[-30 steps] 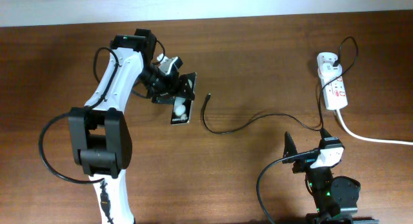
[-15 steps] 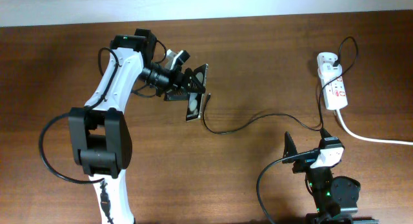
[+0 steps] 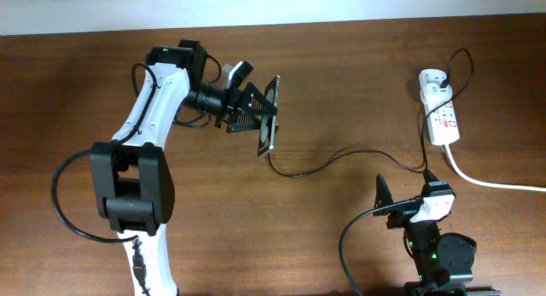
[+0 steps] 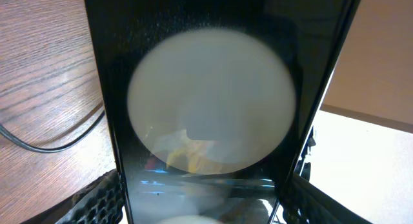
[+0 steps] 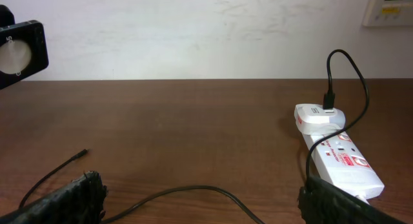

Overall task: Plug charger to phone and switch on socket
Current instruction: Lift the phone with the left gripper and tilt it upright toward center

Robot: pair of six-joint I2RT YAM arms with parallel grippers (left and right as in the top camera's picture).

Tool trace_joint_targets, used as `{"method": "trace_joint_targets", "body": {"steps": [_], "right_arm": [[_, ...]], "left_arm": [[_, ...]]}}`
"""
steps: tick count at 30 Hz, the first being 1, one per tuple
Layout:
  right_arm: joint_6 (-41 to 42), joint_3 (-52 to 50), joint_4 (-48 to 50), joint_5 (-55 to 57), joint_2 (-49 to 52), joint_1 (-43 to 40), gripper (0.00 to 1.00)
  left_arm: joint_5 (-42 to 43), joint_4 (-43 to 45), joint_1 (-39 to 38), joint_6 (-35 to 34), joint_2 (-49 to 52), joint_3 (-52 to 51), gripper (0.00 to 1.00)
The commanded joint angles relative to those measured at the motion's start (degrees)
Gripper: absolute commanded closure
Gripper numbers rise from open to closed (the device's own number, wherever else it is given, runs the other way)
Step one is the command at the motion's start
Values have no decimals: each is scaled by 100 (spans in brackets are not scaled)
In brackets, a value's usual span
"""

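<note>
My left gripper (image 3: 252, 108) is shut on the phone (image 3: 270, 117) and holds it off the table, tipped up on its edge. In the left wrist view the phone (image 4: 206, 101) fills the middle, with a big white round spot on its glossy screen and a finger (image 4: 103, 198) on either long edge. The charger (image 3: 341, 156), a thin black cable, snakes from under the phone across the table to the socket (image 3: 444, 115) at the far right. Its connector tip (image 5: 84, 152) lies free on the wood. My right gripper (image 5: 206, 204) is open well above the table, near the cable (image 5: 193, 190).
A thick white cord (image 3: 490, 182) leaves the socket toward the right edge. A plug (image 5: 319, 115) sits in the socket's far end. A pale wall (image 5: 193, 30) backs the brown table (image 3: 358, 66).
My left gripper has lifted the phone from lying flat, turned it up on edge and carried it right, above the cable's end. The right arm has not moved.
</note>
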Motion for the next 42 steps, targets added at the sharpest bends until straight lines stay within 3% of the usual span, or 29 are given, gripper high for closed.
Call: {"method": "trace_joint_targets", "body": {"steps": [1,7,11,19,25,27,42], "right_arm": [[28,-46,-4,46,-48,28,1],[28,-46,-4,46,-48,28,1],[26,-46,-4,46,-48,28,1],[26,-46,-4,46,-48,28,1],[28,-46,-4,46,-48,28,1],[28,-46,-4,46,-48,28,1],[26,-46,-4,46,-48,28,1]], "left_arm": [[455,-26,0,92,-4,142,58],[1056,-494,0,35,-4,142,64],[1071,-1008,0,-684,-4,142,64],[1064,-1073,0,-691,-4,142,71],[809,-1080,0,-691,-4,142,82],[881,-1099,0,-715,-4,142,80],[874,-1137,0,-3322,-4,142,89]]}}
